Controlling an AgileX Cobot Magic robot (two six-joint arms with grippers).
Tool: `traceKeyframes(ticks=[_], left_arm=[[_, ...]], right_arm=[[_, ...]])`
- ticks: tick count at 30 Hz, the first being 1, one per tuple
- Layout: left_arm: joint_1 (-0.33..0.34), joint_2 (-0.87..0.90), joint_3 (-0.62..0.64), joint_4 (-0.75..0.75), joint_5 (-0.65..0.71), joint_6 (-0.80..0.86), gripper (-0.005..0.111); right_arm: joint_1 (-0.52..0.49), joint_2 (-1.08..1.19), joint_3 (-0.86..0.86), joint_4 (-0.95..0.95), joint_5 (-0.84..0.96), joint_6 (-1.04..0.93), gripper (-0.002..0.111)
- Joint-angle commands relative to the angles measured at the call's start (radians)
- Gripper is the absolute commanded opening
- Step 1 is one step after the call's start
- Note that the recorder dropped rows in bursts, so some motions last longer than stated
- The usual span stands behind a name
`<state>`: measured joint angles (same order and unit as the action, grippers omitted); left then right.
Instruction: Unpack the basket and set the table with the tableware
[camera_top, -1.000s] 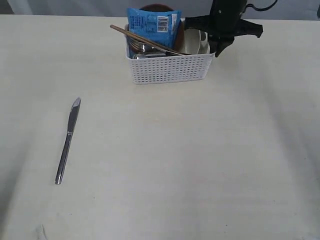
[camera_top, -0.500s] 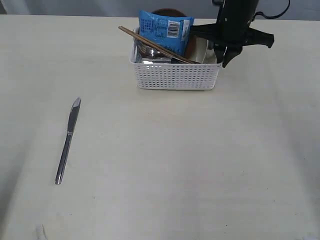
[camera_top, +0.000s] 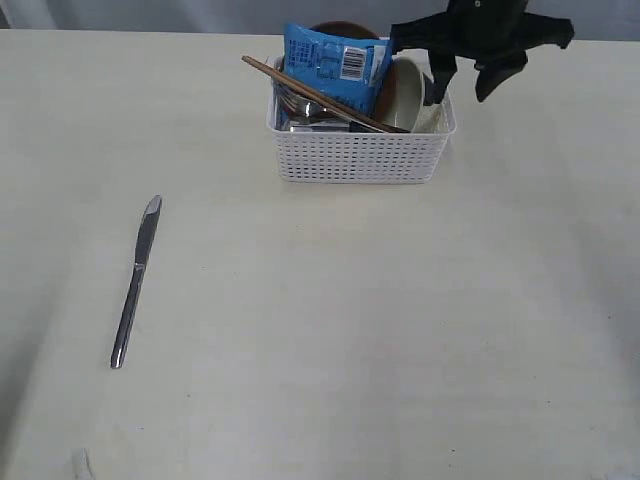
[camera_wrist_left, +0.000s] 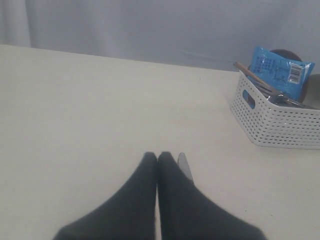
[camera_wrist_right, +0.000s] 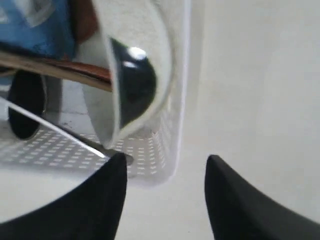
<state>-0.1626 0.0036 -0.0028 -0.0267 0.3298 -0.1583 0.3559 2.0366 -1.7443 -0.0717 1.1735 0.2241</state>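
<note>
The white basket (camera_top: 360, 155) stands at the back of the table (camera_top: 330, 330). It holds a tilted pale bowl (camera_top: 405, 92), two chopsticks (camera_top: 312, 94), steel pieces (camera_top: 300, 112) and a brown plate (camera_top: 340, 29) behind a blue packet (camera_top: 335, 62). My right gripper (camera_top: 462, 86) hangs open over the basket's right end; its wrist view shows the gripper (camera_wrist_right: 166, 159) astride the basket's corner (camera_wrist_right: 165, 150), near the bowl (camera_wrist_right: 140, 60). A steel knife (camera_top: 134, 282) lies at the left. My left gripper (camera_wrist_left: 158, 156) is shut and empty, with the knife's tip (camera_wrist_left: 184, 166) beside it.
In the left wrist view the basket (camera_wrist_left: 280, 122) and the blue packet (camera_wrist_left: 280, 75) sit far to one side across bare tabletop. The table's back edge runs just behind the basket, with a grey curtain beyond.
The basket has slid to the right over the last second. My right gripper has moved right and risen from the basket's end, its fingers now spread above the rim.
</note>
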Motion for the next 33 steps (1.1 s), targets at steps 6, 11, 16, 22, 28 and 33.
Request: traceKeyframes(ticks=[6, 11, 16, 22, 28, 33], left_arm=[[0.001, -0.004, 0.003, -0.001, -0.009, 0.001, 0.0], [0.001, -0.004, 0.003, -0.001, -0.009, 0.001, 0.0], [0.001, -0.004, 0.003, -0.001, -0.009, 0.001, 0.0], [0.001, -0.004, 0.003, -0.001, -0.009, 0.001, 0.0], [0.001, -0.004, 0.003, -0.001, -0.009, 0.001, 0.0], [0.001, -0.004, 0.003, -0.008, -0.009, 0.001, 0.0]], right_arm=[[0.117, -0.015, -0.078, 0.172, -0.127, -0.486, 0.046], [0.155, 0.063, -0.174, 0.167, -0.135, -0.536, 0.046], [0.158, 0.179, -0.293, 0.156, -0.086, -0.562, 0.046], [0.158, 0.238, -0.313, 0.161, -0.059, -0.705, 0.046], [0.158, 0.276, -0.313, 0.161, -0.09, -0.715, 0.046], [0.158, 0.289, -0.313, 0.187, -0.099, -0.719, 0.035]])
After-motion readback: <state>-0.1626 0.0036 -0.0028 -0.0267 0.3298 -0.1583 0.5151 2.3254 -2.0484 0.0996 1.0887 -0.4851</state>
